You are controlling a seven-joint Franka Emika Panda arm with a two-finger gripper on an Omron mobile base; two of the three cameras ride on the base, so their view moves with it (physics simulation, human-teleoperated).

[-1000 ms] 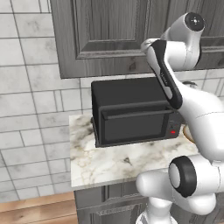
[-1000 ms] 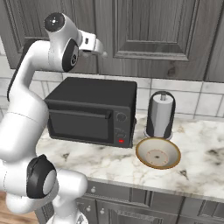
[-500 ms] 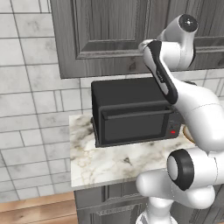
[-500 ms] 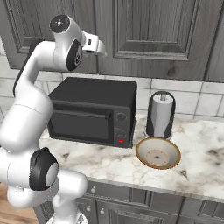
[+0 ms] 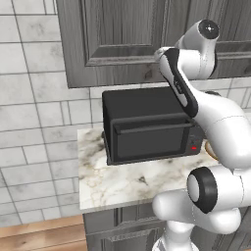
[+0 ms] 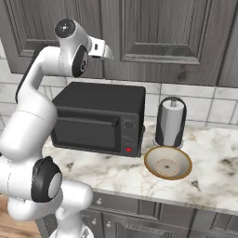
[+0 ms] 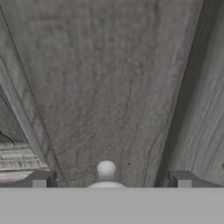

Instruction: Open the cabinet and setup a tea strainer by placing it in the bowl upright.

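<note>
Two spread fingertips bracket a cabinet knob, doors shut.

At lower centre of the hand view, the gripper [image 7: 111, 179] stands wide open and empty, the knob [image 7: 106, 169] between its tips, lined up to pull the cabinet [image 6: 158, 32]. Lower right of the right base view, the bowl [image 6: 168, 162] waits beside the toaster oven [image 6: 100, 118]; no tea strainer seen, likely inside.

Base views flank the toaster oven [image 5: 147, 125]; hand view faces the cabinet [image 7: 109, 87] closely.
</note>
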